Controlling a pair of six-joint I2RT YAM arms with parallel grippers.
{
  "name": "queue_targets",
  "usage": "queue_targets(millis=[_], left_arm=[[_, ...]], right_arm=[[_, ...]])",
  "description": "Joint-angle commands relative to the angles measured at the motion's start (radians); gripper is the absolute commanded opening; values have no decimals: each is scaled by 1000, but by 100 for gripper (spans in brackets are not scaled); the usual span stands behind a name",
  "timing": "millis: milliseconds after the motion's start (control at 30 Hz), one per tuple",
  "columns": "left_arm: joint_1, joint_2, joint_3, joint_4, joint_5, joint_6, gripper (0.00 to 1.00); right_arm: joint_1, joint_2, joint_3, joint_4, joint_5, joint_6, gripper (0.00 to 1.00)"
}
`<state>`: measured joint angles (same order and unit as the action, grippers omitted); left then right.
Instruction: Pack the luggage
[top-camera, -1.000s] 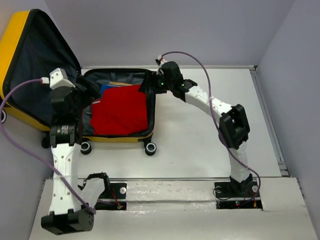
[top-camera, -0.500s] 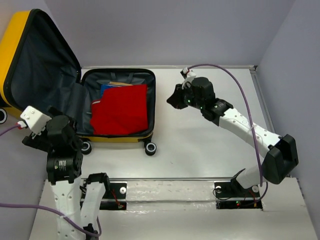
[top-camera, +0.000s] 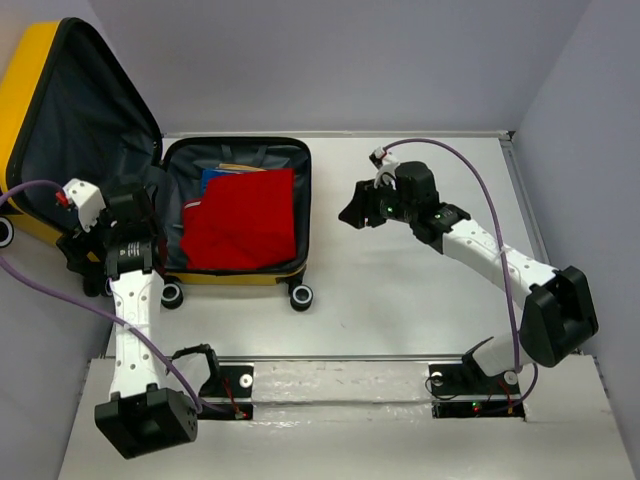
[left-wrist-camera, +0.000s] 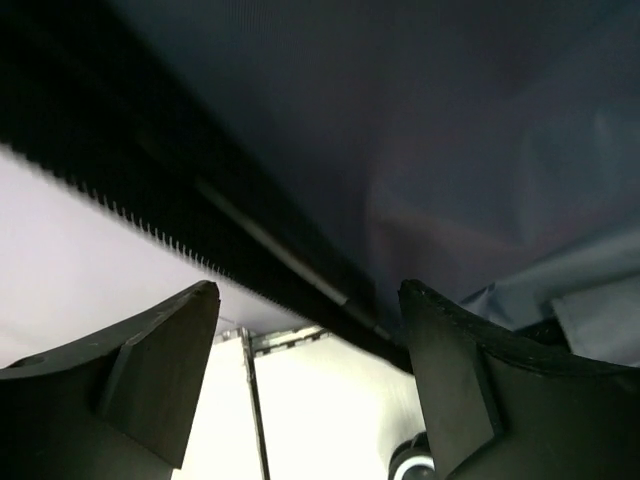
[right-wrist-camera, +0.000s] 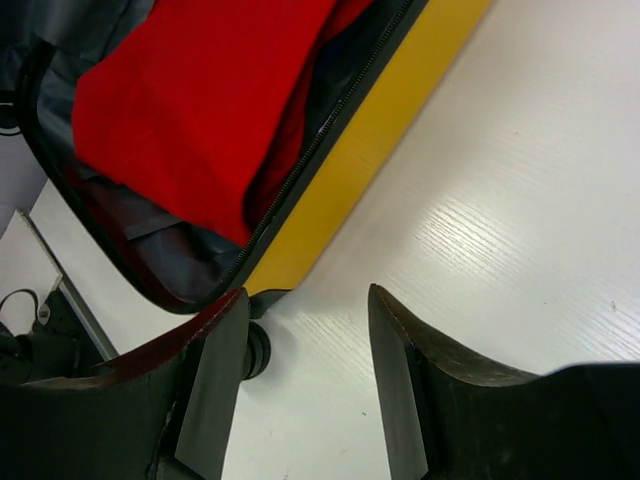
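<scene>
luggage (top-camera: 240, 278): laid open at the left of the table (top-camera: 400, 290), lid (top-camera: 85, 110) raised
contents: red cloth (top-camera: 240, 225) laid over blue cloth (top-camera: 214, 178)
left gripper (left-wrist-camera: 305, 290): spread wide, nothing held, at lid's zipper edge
right gripper (right-wrist-camera: 307, 292): parted, nothing held, over table beside luggage

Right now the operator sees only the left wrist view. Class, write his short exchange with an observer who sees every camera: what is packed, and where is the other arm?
Operator: What is packed?
Observer: A folded red cloth lies in the yellow suitcase's base half.
Operator: And the other arm?
Observer: The right gripper hangs open and empty over the table, right of the suitcase.
</scene>
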<state>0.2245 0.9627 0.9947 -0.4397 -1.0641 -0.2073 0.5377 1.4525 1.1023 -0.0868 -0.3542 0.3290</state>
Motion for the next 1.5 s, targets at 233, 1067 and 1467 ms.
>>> queue_targets(millis=[233,1067,1467], left_arm=[[4,108,140,167,-79,63,37],[-859,-216,-99,340,98,238,6],[-1087,-153,88,58,702,203,99]], right_arm=[[4,83,11,108,-58,19,60],[44,516,189,357,-209,341,41],[-30,418,70,355,-121,347,44]])
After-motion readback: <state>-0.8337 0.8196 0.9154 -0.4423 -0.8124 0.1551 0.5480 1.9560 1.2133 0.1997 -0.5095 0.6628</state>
